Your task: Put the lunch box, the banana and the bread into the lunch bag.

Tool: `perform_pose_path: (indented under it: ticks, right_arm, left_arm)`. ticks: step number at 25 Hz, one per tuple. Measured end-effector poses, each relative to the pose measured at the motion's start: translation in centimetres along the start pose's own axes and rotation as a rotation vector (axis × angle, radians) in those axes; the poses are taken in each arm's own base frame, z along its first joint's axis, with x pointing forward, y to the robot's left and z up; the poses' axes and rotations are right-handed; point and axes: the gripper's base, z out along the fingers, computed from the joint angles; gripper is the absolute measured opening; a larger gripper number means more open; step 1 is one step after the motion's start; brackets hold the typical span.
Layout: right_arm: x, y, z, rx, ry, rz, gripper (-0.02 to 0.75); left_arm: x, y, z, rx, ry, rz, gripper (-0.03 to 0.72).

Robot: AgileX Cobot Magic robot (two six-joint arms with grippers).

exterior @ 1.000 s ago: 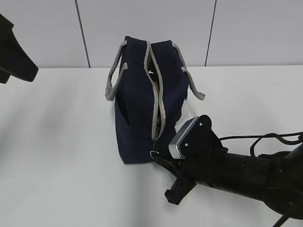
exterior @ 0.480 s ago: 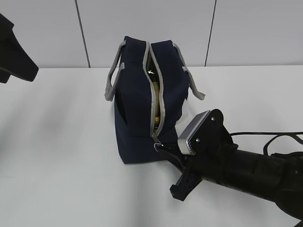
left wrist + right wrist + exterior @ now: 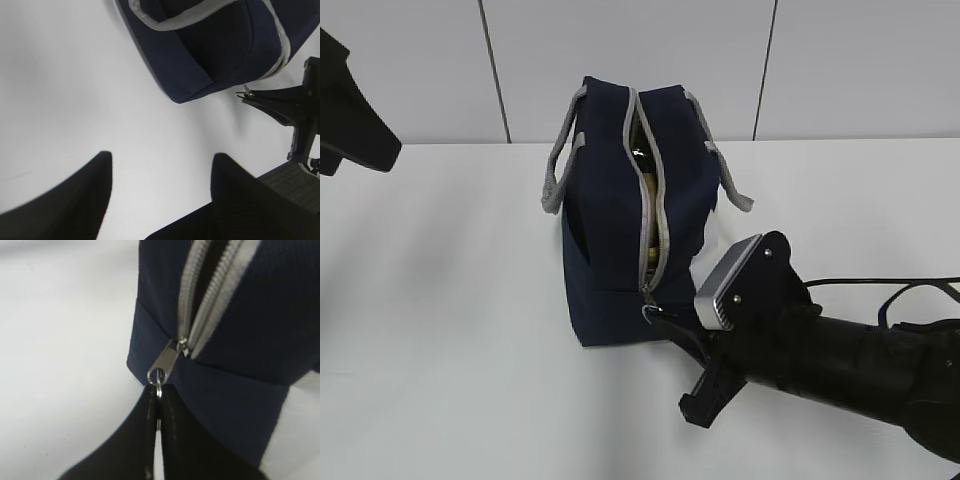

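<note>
The lunch bag (image 3: 625, 215) stands upright on the white bench (image 3: 440, 300), its ring pull (image 3: 155, 377) pinched in the right jaws at the bag's near lower end, while the left jaws hang apart, well clear.

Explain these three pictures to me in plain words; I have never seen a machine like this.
This is a robot with two black arms, each ending in a two-fingered gripper. One picture looks across the white table from in front; the other two come from cameras on the wrists. A navy-blue fabric lunch bag with grey strap handles stands on the table, its grey zipper partly open, something yellow showing inside. The right gripper is shut on the zipper's metal ring pull at the bag's lower end. The left gripper is open, holding nothing, away from the bag.
</note>
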Motion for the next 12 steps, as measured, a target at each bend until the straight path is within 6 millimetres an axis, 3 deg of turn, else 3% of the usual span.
perform_pose_path:
  ticks: [6,12]
  right_arm:
    - [-1.8,-0.3,-0.7,0.02,-0.072,-0.02,-0.016]
    - [-2.0,-0.4,-0.8,0.032,-0.079,-0.014,-0.016]
  left_arm:
    - [0.0,0.0,0.0,0.0,-0.005,0.0,0.434]
    - [-0.1,0.0,0.0,0.0,-0.01,0.0,0.434]
